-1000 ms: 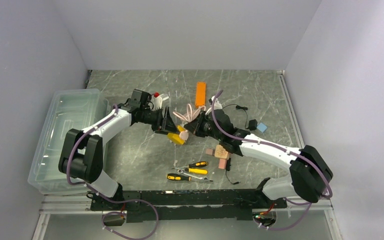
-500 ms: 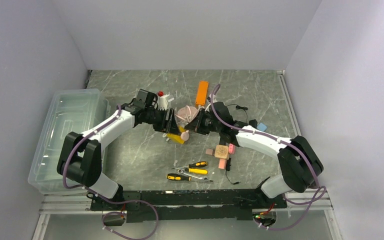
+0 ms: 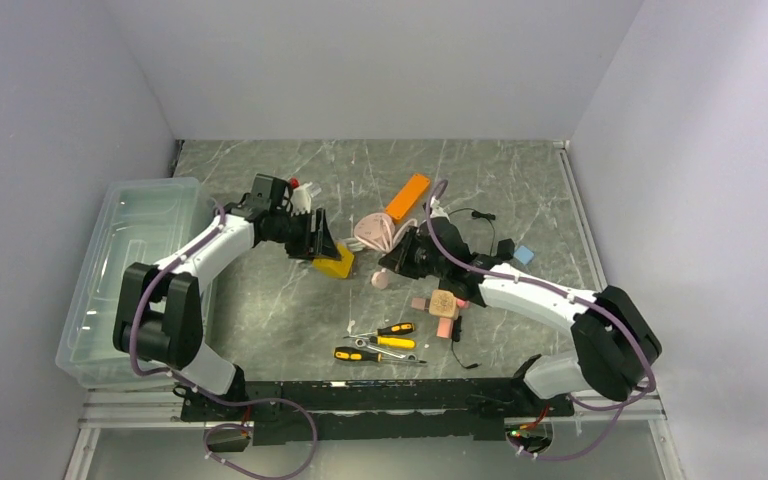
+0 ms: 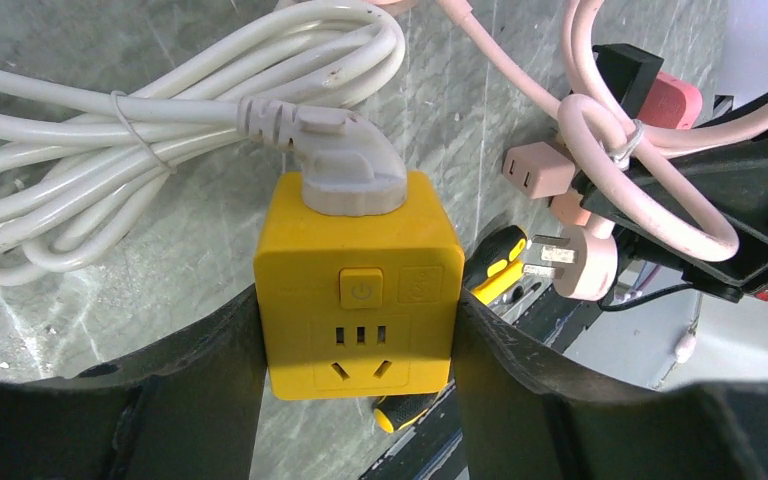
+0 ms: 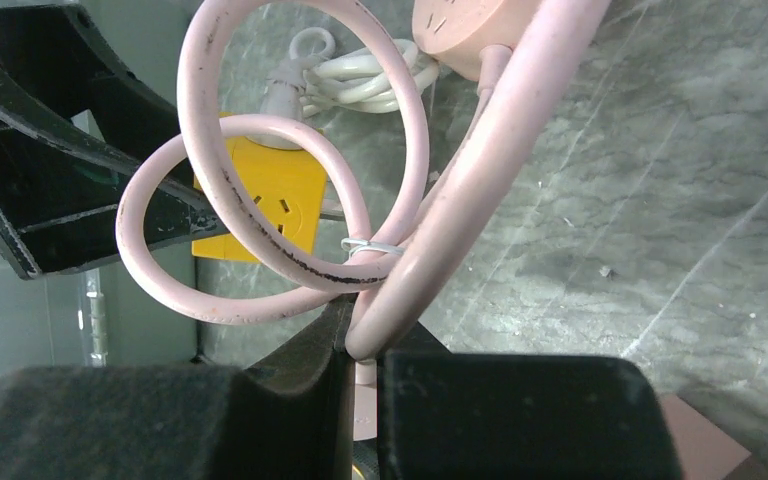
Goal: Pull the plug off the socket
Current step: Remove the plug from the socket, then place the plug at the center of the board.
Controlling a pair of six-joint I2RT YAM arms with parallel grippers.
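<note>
Overhead: grey marble table (image 3: 520,170), pale walls (image 3: 360,60); left hand (image 4: 360,350) clamps yellow socket (image 4: 360,250), right hand (image 5: 362,345) pinches pink cable (image 5: 480,170).

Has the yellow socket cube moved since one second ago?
Yes. The yellow socket cube has shifted left, toward the clear plastic bin, and farther from the screwdrivers, which stayed in place.

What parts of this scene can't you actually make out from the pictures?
- Left wrist: the left gripper covers the yellow socket's sides; the white plug's pins sit hidden inside it.
- Right wrist: the top edge cuts off the pink connector.
- Top: the right gripper's hold on the pink cable is too small.
</note>
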